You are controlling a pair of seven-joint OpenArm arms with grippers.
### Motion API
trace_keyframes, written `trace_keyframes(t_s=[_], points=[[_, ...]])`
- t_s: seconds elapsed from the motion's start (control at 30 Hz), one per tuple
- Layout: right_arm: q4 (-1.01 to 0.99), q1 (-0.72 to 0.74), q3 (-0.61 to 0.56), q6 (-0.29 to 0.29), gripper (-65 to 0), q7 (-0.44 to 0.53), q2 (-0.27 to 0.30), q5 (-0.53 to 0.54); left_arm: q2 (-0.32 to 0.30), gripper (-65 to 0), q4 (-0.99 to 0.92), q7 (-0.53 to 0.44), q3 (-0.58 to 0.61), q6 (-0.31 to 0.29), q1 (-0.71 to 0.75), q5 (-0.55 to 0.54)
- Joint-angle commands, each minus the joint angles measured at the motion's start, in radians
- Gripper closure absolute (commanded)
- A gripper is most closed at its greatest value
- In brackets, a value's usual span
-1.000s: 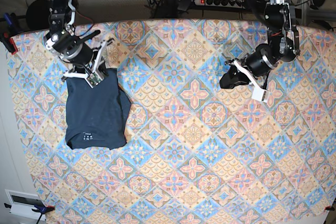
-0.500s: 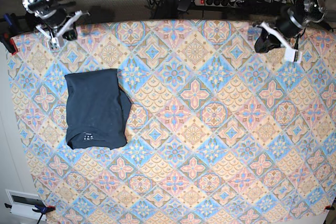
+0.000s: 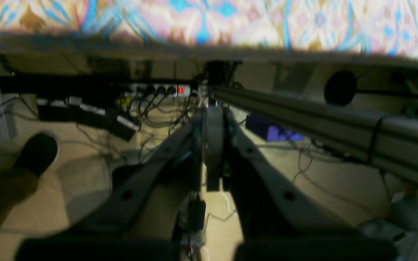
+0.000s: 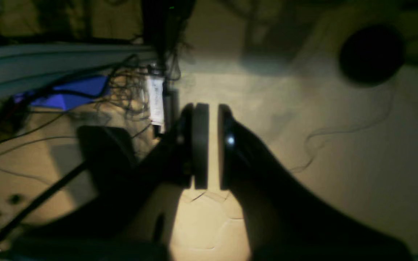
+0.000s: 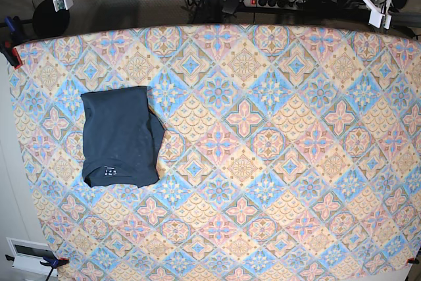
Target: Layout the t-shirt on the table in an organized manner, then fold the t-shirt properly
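1. No container shows in any view; the table bears only the t-shirt.
2. The t-shirt lies on the left part of the table in the base view, nearer the far edge than the near one, well apart from both arms.
3. It is a plain dark navy cloth, folded into a rough upright rectangle, with a bulge of cloth sticking out along its right side.
4. A small white label sits by its near edge; the print on it is too small to read.
5. The table's cover is a diamond tile pattern in pink, light blue, cream and orange.
6. The left gripper is closed, its fingers pressed together with nothing between them; it is off the table, pointing over its far edge toward the cables and a power strip with a red switch.
7. The right gripper stands with a narrow gap between its pads, holding nothing, above bare floor and cables.
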Motion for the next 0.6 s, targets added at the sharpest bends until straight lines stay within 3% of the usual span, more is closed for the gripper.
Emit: trace_keyframes(t_s=[0.0,0.1,0.2,0.33,0.47,0.57], points=[[-0.046,-0.019,0.010,0.003,-4.5,-0.008,0.009,-0.005,-0.006,0.0,-0.044,0.002,0.011,0.001,0.019,0.017],[-0.199,-0.016,0.009,0.003,-4.5,0.002,0.009,-0.062,-0.004,0.0,-0.184,-0.021,0.059,0.003,-0.024,0.117],[-0.322,-0.016,0.010,0.003,-4.5,0.007,0.009,-0.189,-0.003,0.0,-0.371,-0.084,0.148,0.003,-0.102,0.230],[-0.411,0.102,0.009,0.003,-4.5,0.104,0.009,-0.301,-0.003,0.0,-0.603,-0.193,0.278,0.003,-0.207,0.304],[-0.607,0.182,0.009,0.003,-4.5,0.177,0.009,-0.405,-0.003,0.0,-0.817,-0.380,0.447,0.003,-0.313,0.352],[-0.753,0.285,0.009,0.003,-4.5,0.242,0.015,-0.421,-0.003,0.0,-1.015,-0.545,0.602,0.004,-0.417,0.395]])
